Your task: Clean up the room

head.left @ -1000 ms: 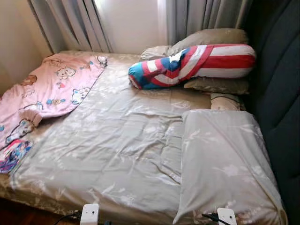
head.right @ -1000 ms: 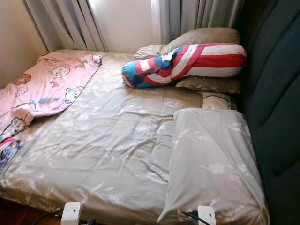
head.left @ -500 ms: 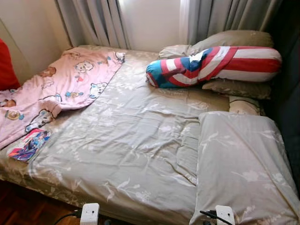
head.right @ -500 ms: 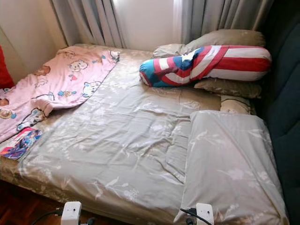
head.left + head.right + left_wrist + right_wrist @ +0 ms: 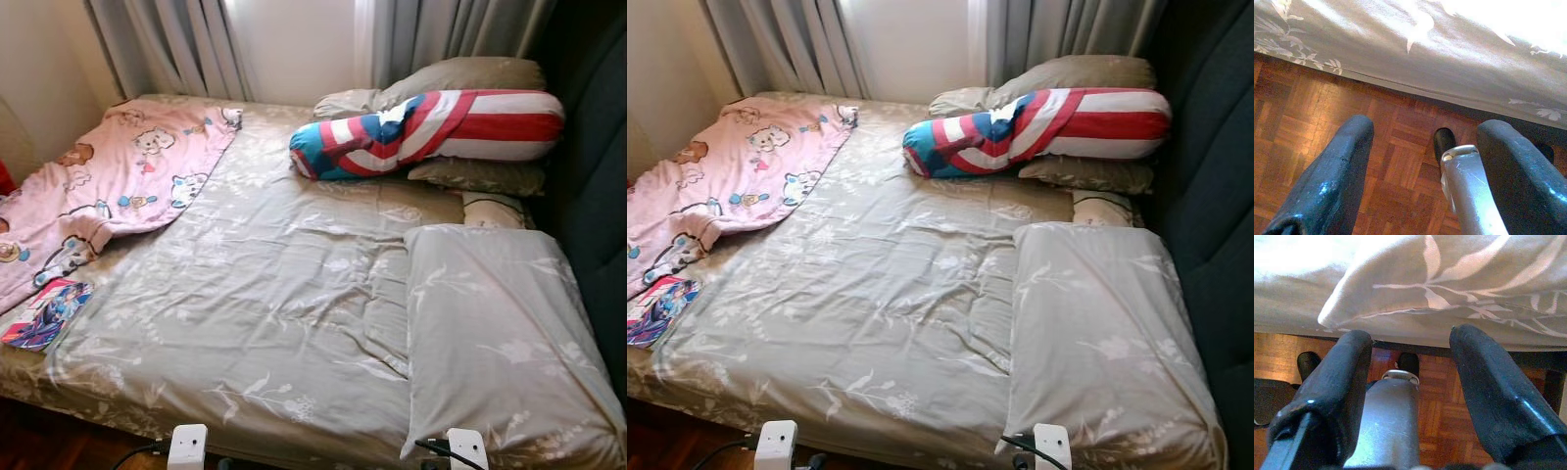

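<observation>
A wide bed (image 5: 245, 323) with a beige leaf-print sheet lies before me. A pink cartoon blanket (image 5: 118, 186) is crumpled over its far left part. A small colourful book (image 5: 44, 313) lies at the left front edge. A red, white and blue bolster (image 5: 431, 132) rests on beige pillows (image 5: 460, 78) at the head. A grey pillow (image 5: 500, 333) lies at the front right. Both arms hang low at the bed's front edge. My left gripper (image 5: 1425, 127) is open over the parquet. My right gripper (image 5: 1411, 335) is open just below the pillow's corner (image 5: 1352, 298).
A dark padded headboard (image 5: 588, 196) runs along the right side. Grey curtains (image 5: 176, 49) and a bright window stand behind the bed, and a cream wall (image 5: 39, 78) is on the left. Parquet floor (image 5: 1312, 112) lies under the bed's edge.
The camera swung left, then partly back right, so the whole scene shifted. The book at the left edge came into fuller view. Nothing on the bed moved.
</observation>
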You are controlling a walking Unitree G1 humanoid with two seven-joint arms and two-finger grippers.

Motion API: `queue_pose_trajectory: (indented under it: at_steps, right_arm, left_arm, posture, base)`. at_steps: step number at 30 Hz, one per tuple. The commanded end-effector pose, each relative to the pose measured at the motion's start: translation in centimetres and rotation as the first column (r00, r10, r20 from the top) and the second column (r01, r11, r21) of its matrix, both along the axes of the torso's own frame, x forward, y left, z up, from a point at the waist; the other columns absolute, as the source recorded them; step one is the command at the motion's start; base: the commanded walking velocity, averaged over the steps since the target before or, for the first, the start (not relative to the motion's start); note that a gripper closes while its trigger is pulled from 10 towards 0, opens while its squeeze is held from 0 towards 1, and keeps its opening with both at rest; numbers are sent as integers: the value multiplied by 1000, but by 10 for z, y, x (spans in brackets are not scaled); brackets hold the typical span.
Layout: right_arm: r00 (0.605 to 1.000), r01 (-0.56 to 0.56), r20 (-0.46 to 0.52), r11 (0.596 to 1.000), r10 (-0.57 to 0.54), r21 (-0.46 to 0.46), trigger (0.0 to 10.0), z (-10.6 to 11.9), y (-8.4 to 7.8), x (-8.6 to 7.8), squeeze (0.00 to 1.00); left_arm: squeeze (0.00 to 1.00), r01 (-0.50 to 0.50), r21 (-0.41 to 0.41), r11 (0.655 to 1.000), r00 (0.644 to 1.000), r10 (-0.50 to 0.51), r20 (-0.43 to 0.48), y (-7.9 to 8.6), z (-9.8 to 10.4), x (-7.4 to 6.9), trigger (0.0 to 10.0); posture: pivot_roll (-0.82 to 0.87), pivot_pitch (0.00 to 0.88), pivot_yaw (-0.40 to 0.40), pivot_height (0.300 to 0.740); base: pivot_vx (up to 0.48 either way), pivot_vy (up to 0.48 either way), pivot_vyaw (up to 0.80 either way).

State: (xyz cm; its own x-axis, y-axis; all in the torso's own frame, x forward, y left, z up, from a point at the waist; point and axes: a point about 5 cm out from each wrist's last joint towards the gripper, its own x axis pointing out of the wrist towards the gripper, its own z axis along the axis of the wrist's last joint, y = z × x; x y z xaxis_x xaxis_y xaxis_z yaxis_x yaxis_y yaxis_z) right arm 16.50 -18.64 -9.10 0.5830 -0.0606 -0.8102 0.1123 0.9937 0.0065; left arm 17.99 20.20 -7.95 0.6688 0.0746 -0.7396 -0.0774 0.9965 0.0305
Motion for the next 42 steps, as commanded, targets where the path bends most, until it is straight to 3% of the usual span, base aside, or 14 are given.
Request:
queue_pose_trajectory:
  at_steps: [1,6,42]
  right_arm:
    - [1000,3,-21,1000,-2,5,10000,-2,0,-4,0]
    - [1000,5,-21,1000,-5,6,10000,-2,0,-4,0]
    - [1000,16,-26,1000,-15,12,10000,-2,0,-4,0]
  left_arm:
    - [0,-5,8,1000,1000,5,-17,1,-2,-4,10000]
    - [0,-3,9,1000,1000,3,-18,0,-2,-4,10000]
    - [0,1,15,1000,1000,-1,-25,1,-3,-5,10000]
  posture:
    - [-48,79,19,740]
    - [-48,78,19,740]
    - [-47,80,21,740]
  base:
    - [0,0,0]
    - [0,0,0]
    - [0,480,0]
